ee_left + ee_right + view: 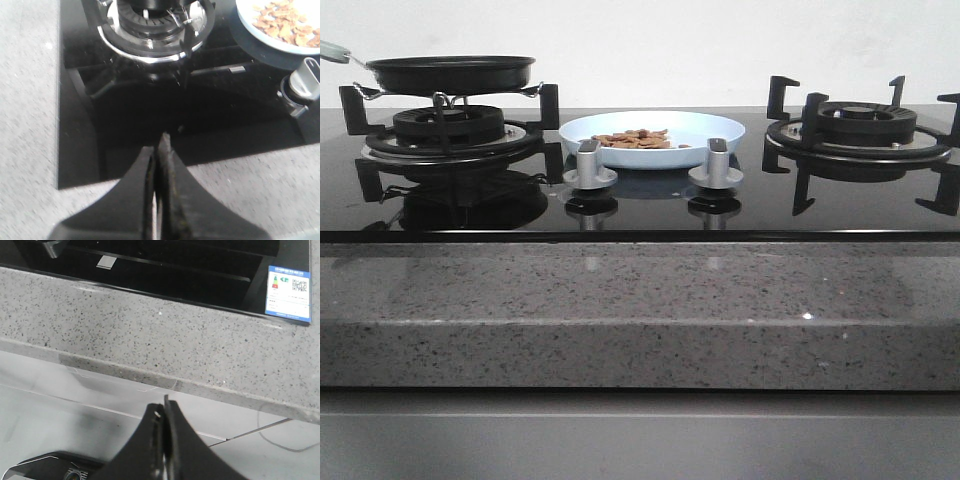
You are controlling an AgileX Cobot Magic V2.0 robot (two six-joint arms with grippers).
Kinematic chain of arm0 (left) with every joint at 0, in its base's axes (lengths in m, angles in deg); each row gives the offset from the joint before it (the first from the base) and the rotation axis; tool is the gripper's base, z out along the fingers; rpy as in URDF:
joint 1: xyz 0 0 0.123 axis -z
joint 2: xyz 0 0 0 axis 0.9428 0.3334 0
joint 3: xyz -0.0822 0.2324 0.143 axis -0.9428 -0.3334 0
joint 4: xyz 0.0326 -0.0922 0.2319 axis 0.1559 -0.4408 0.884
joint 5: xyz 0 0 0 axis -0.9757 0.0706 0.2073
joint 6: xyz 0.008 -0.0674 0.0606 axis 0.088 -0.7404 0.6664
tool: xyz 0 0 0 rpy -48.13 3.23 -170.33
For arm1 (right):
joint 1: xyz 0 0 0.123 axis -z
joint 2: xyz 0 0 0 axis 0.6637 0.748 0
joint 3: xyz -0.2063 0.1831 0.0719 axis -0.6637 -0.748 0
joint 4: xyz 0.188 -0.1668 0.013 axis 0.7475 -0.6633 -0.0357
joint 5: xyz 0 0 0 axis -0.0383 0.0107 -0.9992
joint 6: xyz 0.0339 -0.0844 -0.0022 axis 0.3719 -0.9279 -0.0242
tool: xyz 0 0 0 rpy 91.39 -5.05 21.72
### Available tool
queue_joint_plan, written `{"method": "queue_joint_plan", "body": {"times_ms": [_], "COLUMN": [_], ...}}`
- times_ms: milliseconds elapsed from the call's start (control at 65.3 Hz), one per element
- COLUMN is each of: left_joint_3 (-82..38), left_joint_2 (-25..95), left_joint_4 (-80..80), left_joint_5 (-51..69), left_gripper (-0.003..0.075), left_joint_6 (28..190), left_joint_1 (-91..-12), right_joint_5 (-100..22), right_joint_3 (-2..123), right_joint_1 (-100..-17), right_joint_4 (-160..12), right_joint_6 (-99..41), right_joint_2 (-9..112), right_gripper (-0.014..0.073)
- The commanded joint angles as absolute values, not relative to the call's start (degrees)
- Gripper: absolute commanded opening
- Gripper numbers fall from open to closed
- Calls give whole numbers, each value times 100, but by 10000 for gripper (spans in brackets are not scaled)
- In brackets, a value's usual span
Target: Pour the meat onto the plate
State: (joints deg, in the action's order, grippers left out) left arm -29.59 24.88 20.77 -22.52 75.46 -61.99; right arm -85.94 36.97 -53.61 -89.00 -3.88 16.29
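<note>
On the black glass hob [650, 215], between the two burners, I see the plate [720, 133] sitting just behind the two silver knobs [590, 163]. Meat [635, 138] lies heaped in its middle, inside the rim. I note the black frying pan [450, 72] resting level on the left burner's grate [450, 125], handle pointing off to the left edge; nothing visible inside from this angle. Right burner [860, 125] carries nothing.

Left gripper [161, 150]: jaws pressed together, nothing between them, held above the front edge of the hob near the left burner; the plate's edge with meat [285, 27] shows at the corner of that view.

Right gripper [164, 412]: jaws likewise together and empty, held off the front of the speckled stone counter [165, 345], over pale floor.
</note>
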Motion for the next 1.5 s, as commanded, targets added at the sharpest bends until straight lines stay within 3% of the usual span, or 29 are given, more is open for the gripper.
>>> {"method": "queue_joint_plan", "body": {"times_ms": [0, 413, 582, 704, 1209, 1485], "left_joint_3": [-3048, -6661, -7725, -8003, -8003, -8003], "left_joint_2": [2033, -852, -1935, -2376, -2345, -2360], "left_joint_4": [2127, 1800, 1475, 1441, 1379, 2521], "left_joint_5": [-1479, 1624, 2047, 2059, 2057, 2048], "left_gripper": [-20, -20, -20, -20, -20, -20], "left_joint_6": [7524, 7524, 7524, 7524, 7502, 6343], "left_joint_1": [-6307, -6894, -6917, -6930, -7082, -6948], "right_joint_5": [-8288, -8288, -8288, -8288, -8294, -8294], "right_joint_3": [3834, 3834, 3834, 3834, 3834, 3834], "right_joint_1": [-5337, -5337, -5337, -5337, -5337, -5337], "right_joint_4": [-8947, -8947, -8947, -8947, -8947, -8947], "right_joint_6": [-396, -396, -396, -396, -396, -396], "right_joint_2": [1657, 1657, 1657, 1657, 1657, 1657], "right_gripper": [-69, -69, -69, -69, -69, -69]}}
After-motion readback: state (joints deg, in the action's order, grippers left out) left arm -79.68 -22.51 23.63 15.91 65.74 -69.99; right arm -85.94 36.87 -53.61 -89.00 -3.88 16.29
